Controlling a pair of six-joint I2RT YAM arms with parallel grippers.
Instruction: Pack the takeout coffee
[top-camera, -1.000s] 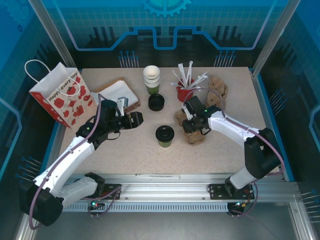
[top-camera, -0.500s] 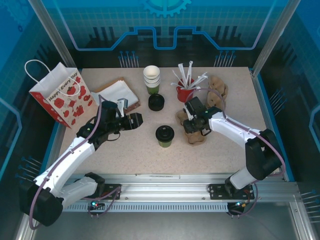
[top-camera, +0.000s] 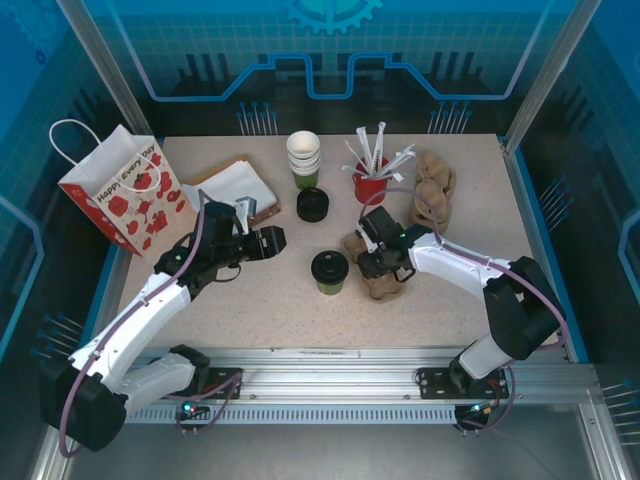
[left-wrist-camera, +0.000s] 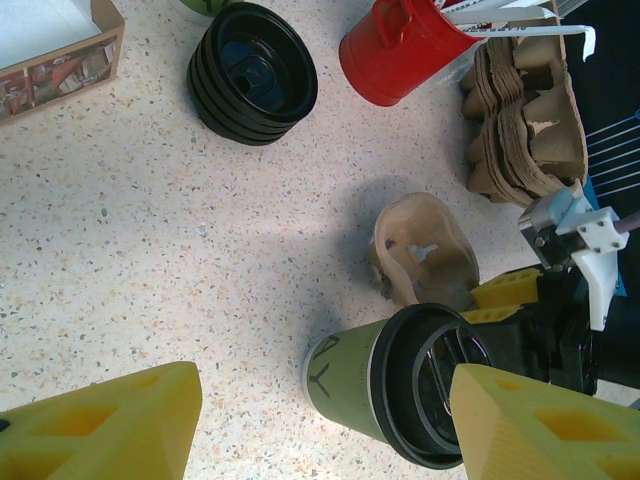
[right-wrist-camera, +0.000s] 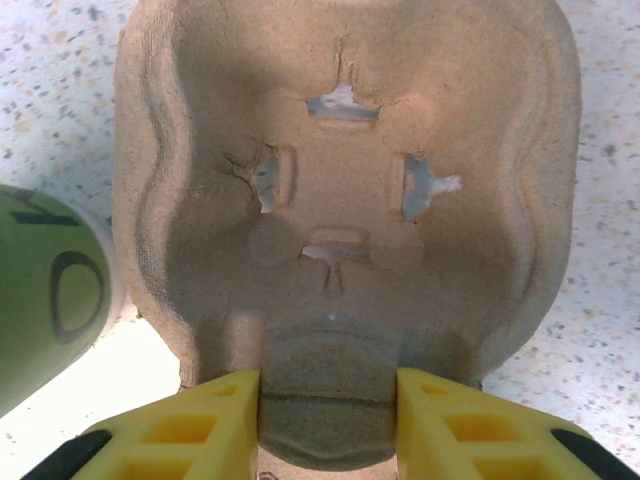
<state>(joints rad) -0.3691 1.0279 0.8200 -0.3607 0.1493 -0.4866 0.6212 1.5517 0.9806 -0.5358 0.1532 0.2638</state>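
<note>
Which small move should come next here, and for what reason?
Probably the left gripper should ease toward the takeout coffee and bring its open jaws around it. The right gripper is shut on the middle of the pulp carrier, which lies close beside the cup, and nothing grips the cup yet.

The takeout coffee (left-wrist-camera: 345, 385) is matt olive-green paper, and its lid (left-wrist-camera: 400, 385) is smooth black plastic with a slight sheen. The moulded-pulp cup carrier (right-wrist-camera: 340, 200) is rough, fibrous brown pulp, dull and ragged at its slits; the stack of carriers (left-wrist-camera: 525, 110) looks the same. The right gripper (right-wrist-camera: 330, 390) has jaws of matt yellow plastic. The stack of lids (left-wrist-camera: 252, 72) is glossy black plastic, and the red cup (left-wrist-camera: 395, 45) is glossy too. The counter (left-wrist-camera: 150, 250) is smooth, pale and speckled like stone.
</note>
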